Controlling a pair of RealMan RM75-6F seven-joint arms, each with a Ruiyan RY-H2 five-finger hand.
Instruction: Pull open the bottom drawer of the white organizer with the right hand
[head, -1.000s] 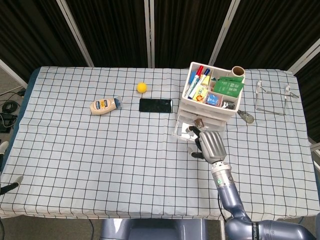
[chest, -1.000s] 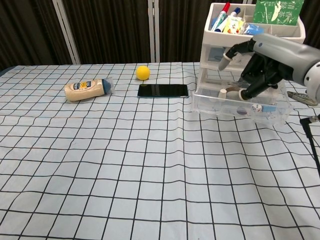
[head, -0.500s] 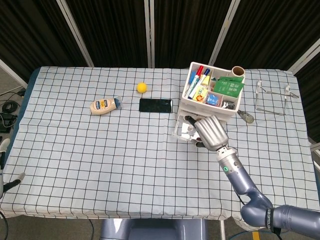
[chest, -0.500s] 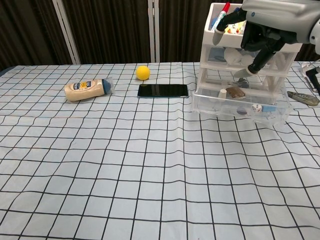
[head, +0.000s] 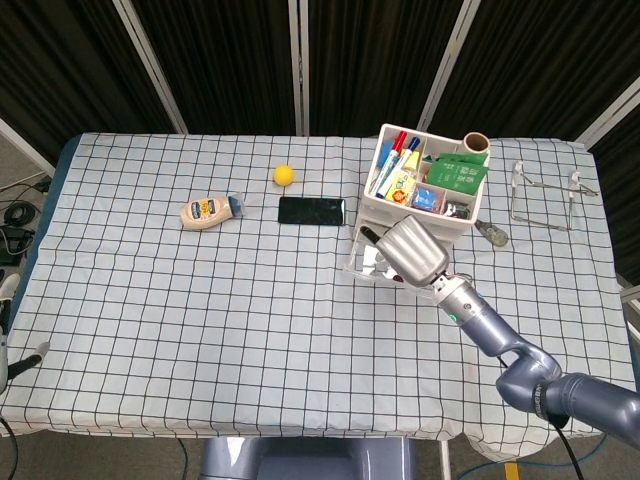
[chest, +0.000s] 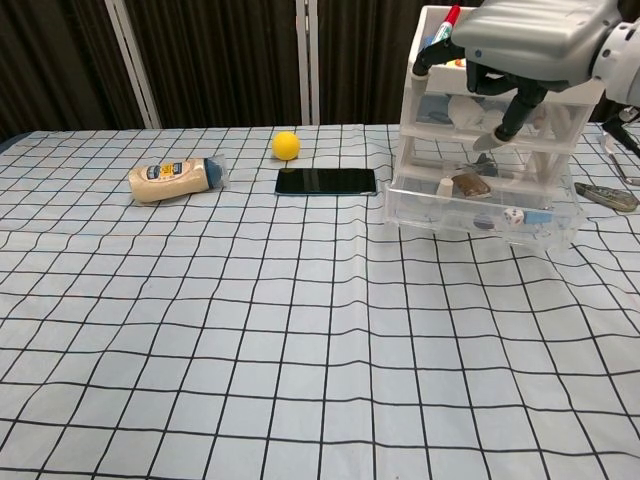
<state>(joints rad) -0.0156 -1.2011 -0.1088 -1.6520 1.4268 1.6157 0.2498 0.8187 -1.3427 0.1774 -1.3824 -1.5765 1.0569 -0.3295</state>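
White plastic three-tier desktop organizer (chest: 500, 140) at the far right of the checked tablecloth (head: 200, 300), top tray crowded with markers and a green packet. Bottom drawer (chest: 480, 215), clear plastic, drawn well forward of the frame and resting on the cloth, small oddments visible inside, among them a white die. Right hand (chest: 520, 40) raised above the drawer, level with the organizer's upper tiers, palm down, fingers (chest: 508, 112) loosely spread and hanging, nothing held, no contact with the drawer front. One second earlier, hand low at the drawer front with fingers hooked near its edge; half a second earlier, already lifted clear; now higher again and farther forward, away from the robot. Drawer position unchanged across all three instants. Judged meaning: pull complete, release made, hand still moving above the open drawer. Left hand partly in view at the left edge of the head view. Elsewhere on the cloth, untouched: squeeze bottle of mayonnaise (head: 208, 211), small yellow ball (head: 284, 175), black smartphone (head: 311, 210), wire rack (head: 545, 195).
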